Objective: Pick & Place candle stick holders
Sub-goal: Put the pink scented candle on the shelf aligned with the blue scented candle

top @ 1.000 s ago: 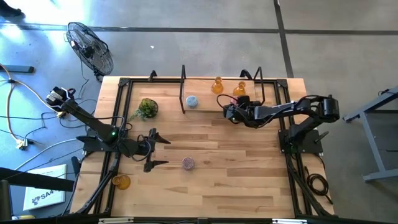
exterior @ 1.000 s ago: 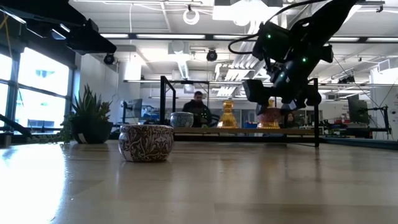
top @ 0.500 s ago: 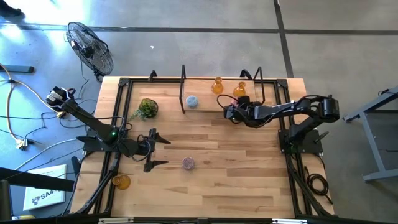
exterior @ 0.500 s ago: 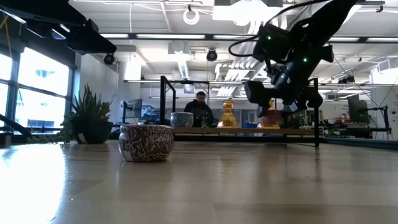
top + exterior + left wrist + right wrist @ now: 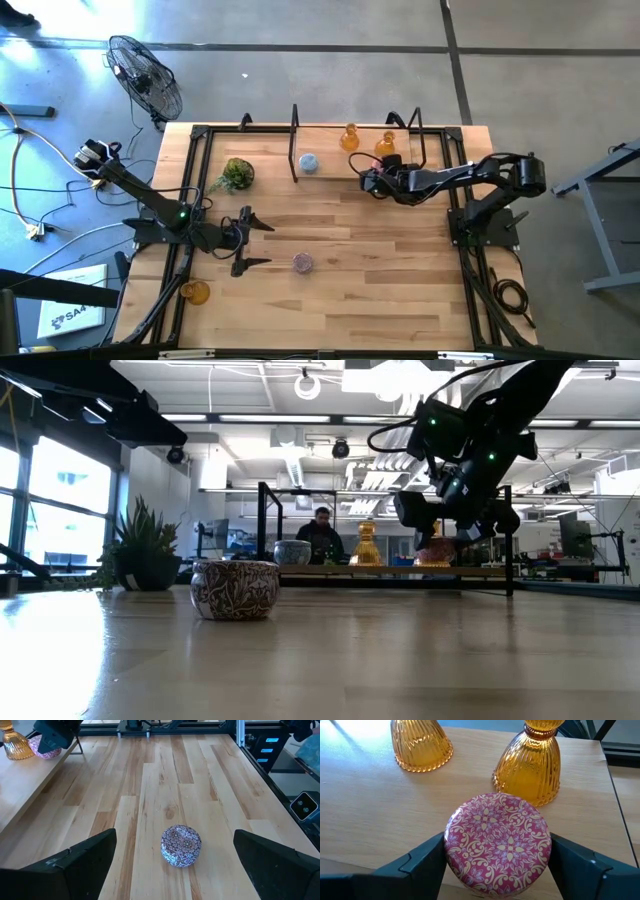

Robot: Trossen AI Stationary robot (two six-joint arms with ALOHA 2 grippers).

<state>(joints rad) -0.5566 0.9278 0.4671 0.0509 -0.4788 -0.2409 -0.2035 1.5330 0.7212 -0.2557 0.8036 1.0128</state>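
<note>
My right gripper (image 5: 496,870) is at the raised wooden shelf (image 5: 365,820) on the table's far side, shut on a short round pink patterned holder (image 5: 497,845). Two amber bottle-shaped holders (image 5: 420,742) (image 5: 530,767) stand on the shelf just behind it, and a pale blue round one (image 5: 308,162) stands farther left. A lilac patterned round holder (image 5: 181,845) sits on the table ahead of my open left gripper (image 5: 256,244), whose fingers stand wide apart, higher than it and short of it. A third amber holder (image 5: 195,292) stands near the front left corner. My right gripper has the pink holder's round side wall (image 5: 451,851) between its two fingers, one on each side. The fingers slant down from the table's right side. The holder stands upright with its base on the shelf board.
A small green plant (image 5: 237,173) stands at the far left of the table. Black frame posts (image 5: 293,140) rise around the shelf and along the table edges. A fan (image 5: 145,75) stands on the floor beyond the far left corner. Open wood lies in the middle.
</note>
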